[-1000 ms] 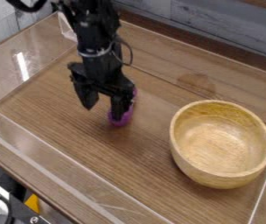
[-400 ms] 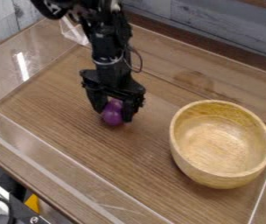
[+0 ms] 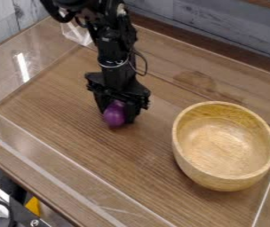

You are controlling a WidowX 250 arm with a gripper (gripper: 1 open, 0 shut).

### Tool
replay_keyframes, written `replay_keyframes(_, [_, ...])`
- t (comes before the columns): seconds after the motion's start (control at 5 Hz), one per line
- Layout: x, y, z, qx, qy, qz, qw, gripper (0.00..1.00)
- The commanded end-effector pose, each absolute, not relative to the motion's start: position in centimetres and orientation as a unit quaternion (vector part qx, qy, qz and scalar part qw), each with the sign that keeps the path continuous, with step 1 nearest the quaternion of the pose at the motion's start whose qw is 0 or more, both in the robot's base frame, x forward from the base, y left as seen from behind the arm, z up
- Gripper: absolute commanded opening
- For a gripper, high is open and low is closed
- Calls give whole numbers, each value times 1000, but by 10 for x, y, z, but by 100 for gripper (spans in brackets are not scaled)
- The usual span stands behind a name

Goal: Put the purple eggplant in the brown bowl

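The purple eggplant (image 3: pixel 115 116) lies on the wooden table left of centre, its glossy rounded end showing between the fingers. My gripper (image 3: pixel 117 110) points straight down over it, a dark finger on each side and low to the table. The jaws stand open but close around the eggplant, which still rests on the table. The brown bowl (image 3: pixel 180 135), a wide light-wood bowl with a thick rim, sits empty to the right, about a hand's width from the eggplant.
Clear plastic walls (image 3: pixel 54 182) fence the tabletop at the front and left. A grey panelled wall (image 3: pixel 220 22) runs along the back. The black arm (image 3: pixel 102 27) rises from the gripper toward the upper left.
My gripper has sunk lower and shifted slightly right, now straddling the eggplant, and its fingers have drawn closer together. The eggplant and bowl have not moved.
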State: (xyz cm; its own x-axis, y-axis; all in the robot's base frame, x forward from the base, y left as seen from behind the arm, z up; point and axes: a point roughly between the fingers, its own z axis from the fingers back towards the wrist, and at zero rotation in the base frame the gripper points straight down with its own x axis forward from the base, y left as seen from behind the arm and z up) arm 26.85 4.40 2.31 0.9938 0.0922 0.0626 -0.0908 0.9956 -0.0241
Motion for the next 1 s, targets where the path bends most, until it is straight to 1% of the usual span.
replay_keyframes(0.0, [279, 39, 49, -8, -59, 45, 997, 0])
replay_keyframes(0.2, [279, 32, 56, -11, -58, 46, 997, 0])
replay_keyframes(0.4, [283, 13, 76, -18, -67, 40, 997, 0])
replay_keyframes(0.6, [282, 2, 85, -30, -59, 43, 997, 0])
replay_keyframes(0.8, [277, -23, 91, -44, -53, 30, 997, 0])
